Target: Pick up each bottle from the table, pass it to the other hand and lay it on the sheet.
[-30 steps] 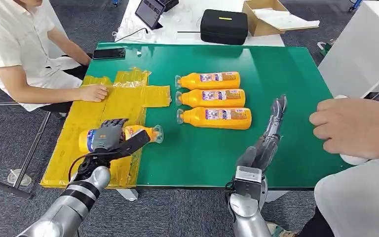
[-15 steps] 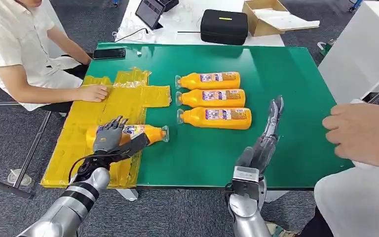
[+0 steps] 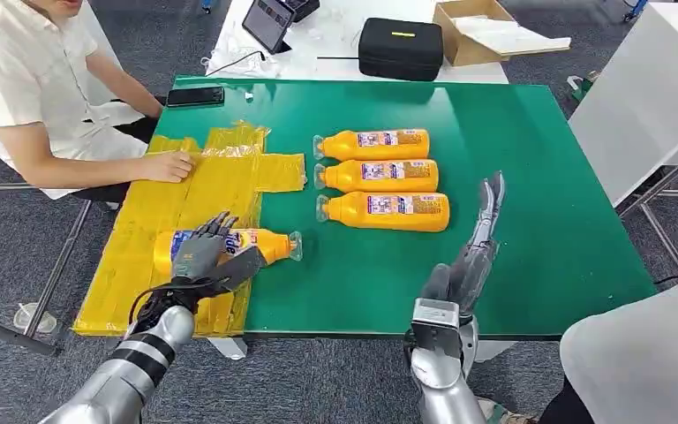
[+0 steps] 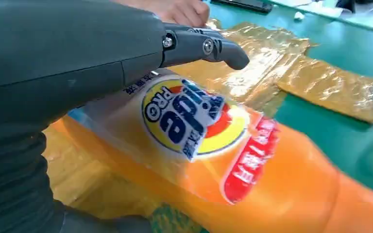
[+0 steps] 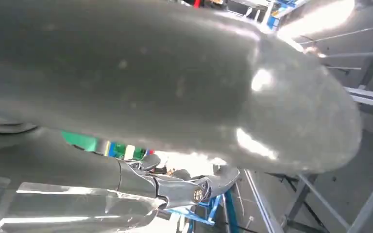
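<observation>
1. Green rectangular table top (image 3: 538, 159): bears every item below; a seated person's hand (image 3: 169, 165) rests on the far part of the sheet.
2. Crinkled yellow plastic sheet (image 3: 221, 177): spread over the table's left part; the placing ground. Advice: let go only once the bottle's full weight is on it, so nothing drops or drags the film.
3. Row of three orange plastic bottles with white-and-blue labels (image 3: 380, 175): lying side by side mid-table, caps to the left, well apart from both hands; not yet handled.
4. Single orange plastic bottle with blue-and-yellow label (image 3: 243, 245): lying on its side on the sheet's near right edge, its clear cap end (image 3: 293, 246) reaching past the edge over the green. Judged liable to roll; spread the fingers evenly and lift straight up, without brushing it.
5. Left hand (image 3: 205, 259): fingers spread and draped over the bottle's label end, thumb alongside; the grip reads as loose, not clamped.
6. Right hand (image 3: 477, 243): fingers straight and close together, holding nothing, raised between the row and the table's near edge.
</observation>
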`<state>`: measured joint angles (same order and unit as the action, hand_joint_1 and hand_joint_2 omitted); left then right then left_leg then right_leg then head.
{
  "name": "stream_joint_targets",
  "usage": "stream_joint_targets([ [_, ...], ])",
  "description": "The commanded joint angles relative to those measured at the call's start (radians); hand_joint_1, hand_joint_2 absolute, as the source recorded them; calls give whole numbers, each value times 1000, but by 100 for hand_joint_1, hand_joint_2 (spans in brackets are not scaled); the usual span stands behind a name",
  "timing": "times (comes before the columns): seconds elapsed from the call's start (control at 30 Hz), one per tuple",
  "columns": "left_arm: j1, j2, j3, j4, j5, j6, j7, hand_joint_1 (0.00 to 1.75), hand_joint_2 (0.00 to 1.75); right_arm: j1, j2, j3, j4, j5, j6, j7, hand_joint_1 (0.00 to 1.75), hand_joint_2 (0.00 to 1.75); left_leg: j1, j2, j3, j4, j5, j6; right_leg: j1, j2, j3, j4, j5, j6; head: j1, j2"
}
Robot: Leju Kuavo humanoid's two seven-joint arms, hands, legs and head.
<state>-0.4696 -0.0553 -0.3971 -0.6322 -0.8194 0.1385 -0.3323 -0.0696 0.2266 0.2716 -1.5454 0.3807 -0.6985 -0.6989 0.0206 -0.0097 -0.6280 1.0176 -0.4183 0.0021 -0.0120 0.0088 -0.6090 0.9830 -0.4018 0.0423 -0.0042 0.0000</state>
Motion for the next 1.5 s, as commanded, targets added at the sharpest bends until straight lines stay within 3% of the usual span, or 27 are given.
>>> stream_joint_targets([
  [0.03, 114, 17, -68, -240, 66, 4, -41, 0, 175, -7, -24, -9, 29, 8, 0, 1, 0, 0, 0, 0, 3, -1, -1, 1, 0, -1, 3, -1, -1, -1, 0, 0],
  [0.23, 240, 49, -154, -533, 143, 22, -70, 0, 175, 6, -25, -11, 32, 44, 0, 1, 0, 0, 0, 1, 3, 0, -2, 1, 0, -1, 3, 0, -2, -1, 0, 0],
  [0.3, 264, 46, -173, -589, 181, 74, -94, 0, 175, 5, -20, -48, 69, 215, 0, 1, 0, 0, 0, 1, 1, 0, -1, 1, 0, 0, 1, -1, -1, -1, 0, 0],
  [0.4, 310, 38, -195, -671, 203, 142, -123, 0, 175, -36, -43, -132, 268, 449, 0, 1, 0, 0, 0, 1, 5, -2, -2, 1, 1, 0, 5, -3, -1, -1, 0, 0],
  [0.47, 362, 21, -202, -738, 267, 161, -155, 0, 175, -96, -115, -198, 426, 580, 0, 71, 0, 0, 1, 1, 4, -2, -1, 1, 1, 0, 4, -4, 0, -1, 0, 0],
  [0.5, 382, 15, -208, -758, 284, 171, -167, 0, 175, -114, -131, -239, 472, 573, 0, 60, 0, 0, 1, 1, 4, -2, -1, 1, 1, 0, 4, -4, 0, 0, 0, 0],
  [0.57, 427, -10, -219, -809, 370, 191, -212, 0, 175, -175, -211, -273, 601, 595, 0, 144, 0, 0, 0, 1, 4, -2, -1, 1, 1, -1, 5, -4, 0, 0, 0, 0],
  [0.7, 430, -5, -240, -826, 375, 200, -203, 0, 175, -192, -221, -288, 631, 575, 0, 113, 0, 0, -1, -1, 2, 0, -1, 2, -1, -1, 3, -2, 0, 0, 0, 0],
  [0.83, 463, -15, -261, -873, 453, 226, -245, 0, 175, -227, -271, -301, 725, 613, 0, 213, 0, 0, -4, 0, 2, -1, -2, 3, -3, -1, 3, -2, 0, 1, 0, 0],
  [0.93, 461, -10, -266, -880, 447, 251, -245, 0, 175, -251, -295, -290, 785, 606, 3, 224, 0, 0, -3, 0, 3, -1, -2, 3, -2, -2, 4, -2, 0, 1, 0, 0],
  [1.1, 456, -8, -264, -875, 450, 249, -244, 0, 175, -257, -294, -289, 794, 609, 0, 228, 0, 0, -3, 0, 2, 0, -1, 3, -2, -1, 2, -1, 1, 1, 0, 0],
  [1.5, 413, -22, -293, -831, 469, 263, -248, 0, 175, -395, -276, -245, 966, 565, 42, 222, 0, 0, -3, 3, 4, 0, -2, 3, -2, 1, 4, -1, 1, 0, 0, 0],
])
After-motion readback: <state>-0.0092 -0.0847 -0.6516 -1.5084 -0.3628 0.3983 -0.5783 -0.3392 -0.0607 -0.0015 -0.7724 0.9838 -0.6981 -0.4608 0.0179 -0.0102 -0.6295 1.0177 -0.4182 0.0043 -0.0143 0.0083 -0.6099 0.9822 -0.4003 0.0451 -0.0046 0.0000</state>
